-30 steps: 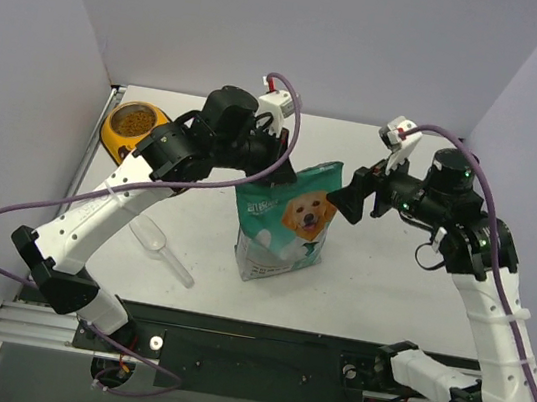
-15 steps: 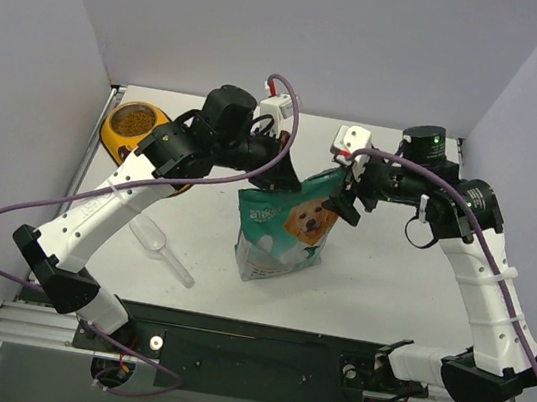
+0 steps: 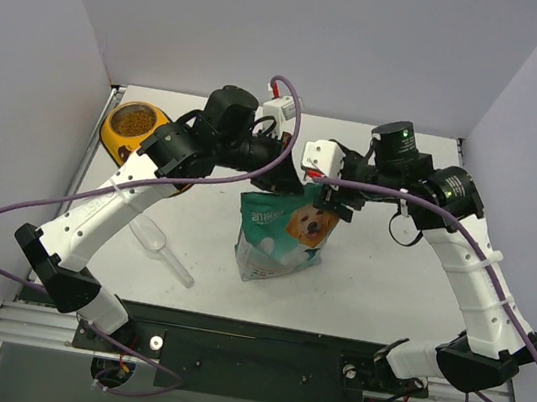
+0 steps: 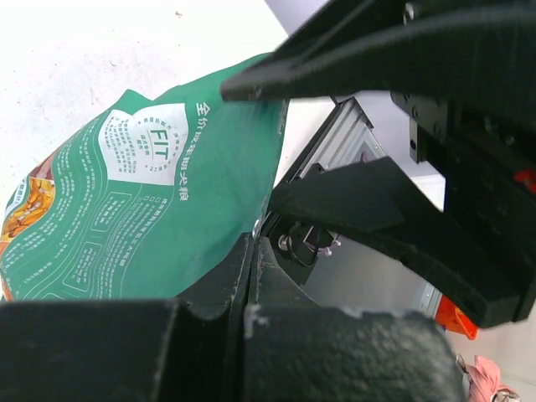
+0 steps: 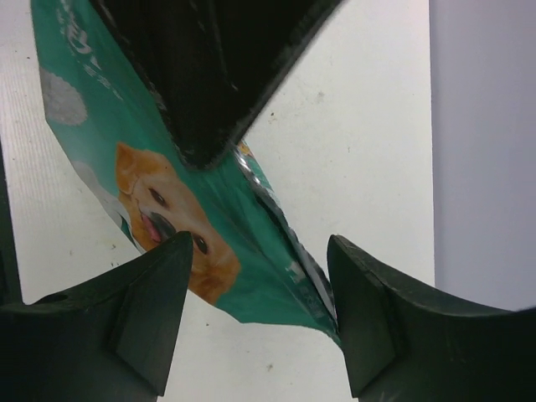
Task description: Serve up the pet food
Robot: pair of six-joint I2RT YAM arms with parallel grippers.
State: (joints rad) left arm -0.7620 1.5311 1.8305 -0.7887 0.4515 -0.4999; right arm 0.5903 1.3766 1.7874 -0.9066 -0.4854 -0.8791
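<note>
The pouch (image 3: pixel 281 241) is teal and white with a golden retriever face. Brown pet food (image 3: pixel 136 122) lies in the yellow feeder (image 3: pixel 111 140) at the table's (image 3: pixel 378 278) far left corner.

Two black fingers (image 5: pixel 142 318) are seen at the bottom edge, standing apart. Between them a teal pouch (image 5: pixel 96 117) is seen from above, with a golden dog face (image 5: pixel 163 218) printed on it; its crinkled edge runs down toward the right finger. The pouch's upper part is covered by a black part (image 5: pixel 209 75). A white surface (image 5: pixel 352 126) lies beneath, bounded at the right by a lilac wall (image 5: pixel 486 151).
</note>
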